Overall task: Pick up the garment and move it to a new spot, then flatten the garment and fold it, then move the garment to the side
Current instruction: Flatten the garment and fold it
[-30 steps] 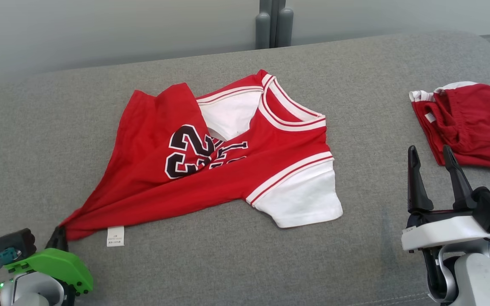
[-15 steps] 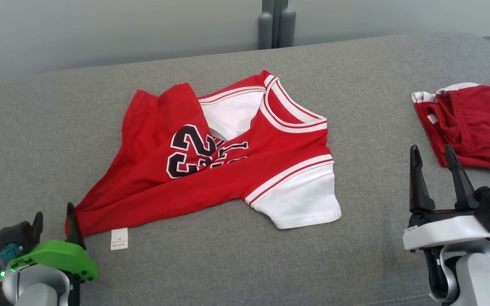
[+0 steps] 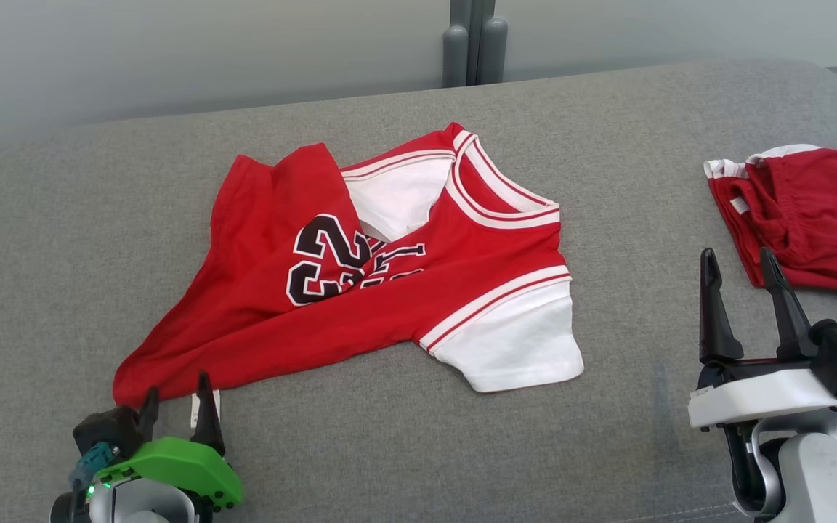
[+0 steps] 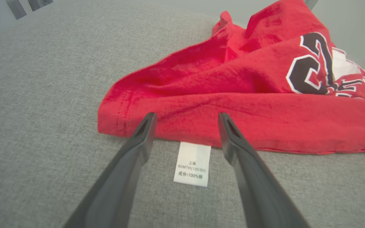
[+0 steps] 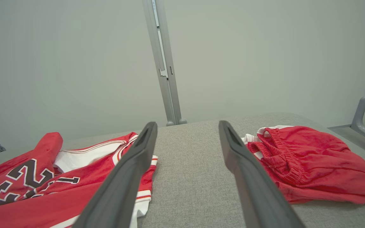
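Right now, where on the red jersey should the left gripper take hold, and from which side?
Probably the near hem corner of the jersey, left of the white label. Come from the robot's side, low along the cushion: that edge lies bunched and faces the open left gripper.

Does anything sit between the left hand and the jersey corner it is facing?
Nothing visible does. The open left hand points straight at the hem of the jersey, whose own white label lies on the cushion between the fingers. The shorts lie well off to the right.
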You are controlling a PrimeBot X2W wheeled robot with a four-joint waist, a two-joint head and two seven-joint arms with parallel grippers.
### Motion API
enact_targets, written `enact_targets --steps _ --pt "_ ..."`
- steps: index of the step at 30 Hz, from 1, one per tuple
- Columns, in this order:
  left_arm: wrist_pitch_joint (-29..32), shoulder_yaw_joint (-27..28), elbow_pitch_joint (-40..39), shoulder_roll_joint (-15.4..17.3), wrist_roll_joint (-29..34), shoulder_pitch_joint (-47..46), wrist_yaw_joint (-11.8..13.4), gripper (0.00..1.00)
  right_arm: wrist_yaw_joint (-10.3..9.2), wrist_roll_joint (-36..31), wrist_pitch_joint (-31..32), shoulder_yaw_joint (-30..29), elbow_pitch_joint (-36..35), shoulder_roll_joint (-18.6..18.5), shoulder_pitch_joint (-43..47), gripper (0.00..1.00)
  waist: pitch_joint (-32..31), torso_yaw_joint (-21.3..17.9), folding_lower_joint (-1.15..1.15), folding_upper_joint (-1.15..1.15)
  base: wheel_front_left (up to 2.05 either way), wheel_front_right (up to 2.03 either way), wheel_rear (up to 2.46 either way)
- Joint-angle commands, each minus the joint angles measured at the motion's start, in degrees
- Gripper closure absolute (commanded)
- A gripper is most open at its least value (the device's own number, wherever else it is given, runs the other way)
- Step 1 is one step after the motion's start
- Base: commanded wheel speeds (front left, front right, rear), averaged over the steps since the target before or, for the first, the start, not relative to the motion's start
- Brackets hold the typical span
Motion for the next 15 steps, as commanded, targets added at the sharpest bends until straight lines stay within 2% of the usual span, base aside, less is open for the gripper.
enact_targets --steps 1,6,8,15 --pt "0.5 -0.5 -0.2 -0.4 0.0 0.8 0.5 0.0 0.0 0.1 -0.2 0.0 -0.1 -0.2 -0.1 0.0 0.0 -0.1 0.0 0.0 0.0 0.0 0.0" --pt "2.2 -1.7 1.1 -1.4 -1.2 1.4 0.5 0.0 0.0 0.1 -0.2 0.1 0.0 -0.2 -0.2 0.0 0.1 -0.3 0.0 0.0 0.0 0.0 0.0" --pt "2.4 -2.5 1.7 -1.8 -1.2 1.1 0.2 0.03 0.0 0.0 -0.2 0.1 0.0 -0.2 -0.3 0.0 0.1 -0.5 0.0 0.0 0.0 0.0 0.0" --pt "2.5 -4.3 4.1 -2.5 -1.0 -0.8 1.1 0.05 0.0 -0.2 -0.2 0.3 0.1 -0.2 -0.2 0.0 0.0 -0.9 0.0 0.0 0.0 0.0 0.0"
